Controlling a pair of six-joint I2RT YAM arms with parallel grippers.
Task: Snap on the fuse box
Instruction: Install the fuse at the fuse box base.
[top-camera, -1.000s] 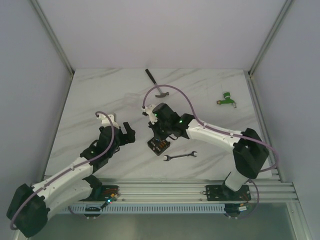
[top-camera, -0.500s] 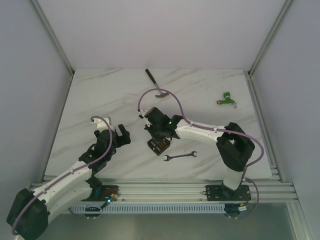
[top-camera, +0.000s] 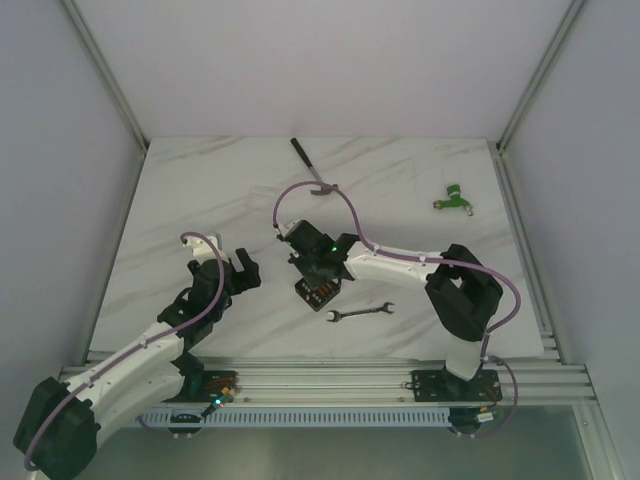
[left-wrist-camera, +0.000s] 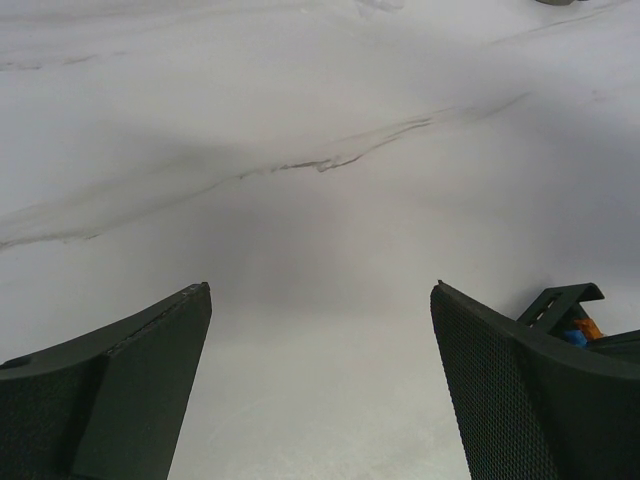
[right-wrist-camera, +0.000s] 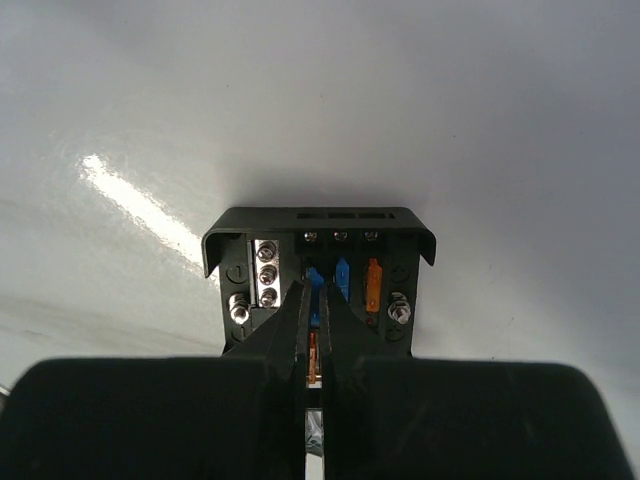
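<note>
— Two grippers; how does the left gripper stand?
— Spread wide above the bare table, holding nothing.
— And the fuse box?
— Small, square, black and open-topped, with blue and orange fuses and silver screws showing. It lies centre-front, near that gripper's right, with a wrench just to its right.
— The right gripper?
— Directly over the box, fingers almost together among the fuses. Whether they pinch one, I cannot tell; they hide the box's near half.
</note>
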